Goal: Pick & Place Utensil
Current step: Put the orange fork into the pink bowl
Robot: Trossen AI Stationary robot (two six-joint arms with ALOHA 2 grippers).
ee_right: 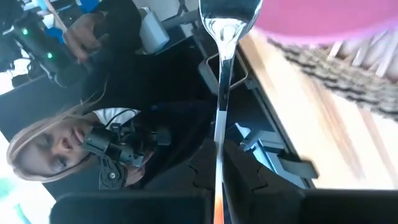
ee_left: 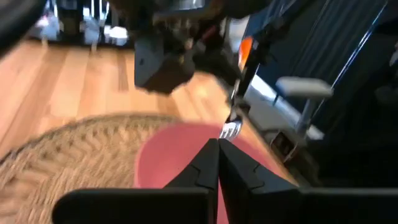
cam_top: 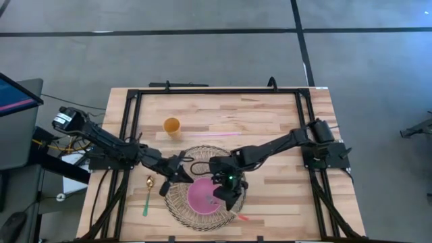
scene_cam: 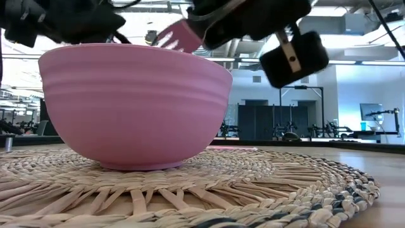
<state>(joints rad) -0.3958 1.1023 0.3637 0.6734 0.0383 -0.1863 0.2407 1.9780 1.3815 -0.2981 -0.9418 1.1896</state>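
We see the right gripper (cam_top: 226, 194) pinching a fork (ee_right: 222, 93) over the pink bowl (cam_top: 202, 196). The left gripper (cam_top: 170, 181) is pressed together above the woven mat (cam_top: 177, 202).

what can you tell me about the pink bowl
The pink bowl looks like smooth matte plastic with faint horizontal ridges round its wall and a narrow foot. It stands upright on the round woven mat, near the table's front edge. The right gripper hangs over it holding a metal fork at its rim; whether the fork touches it is unclear.
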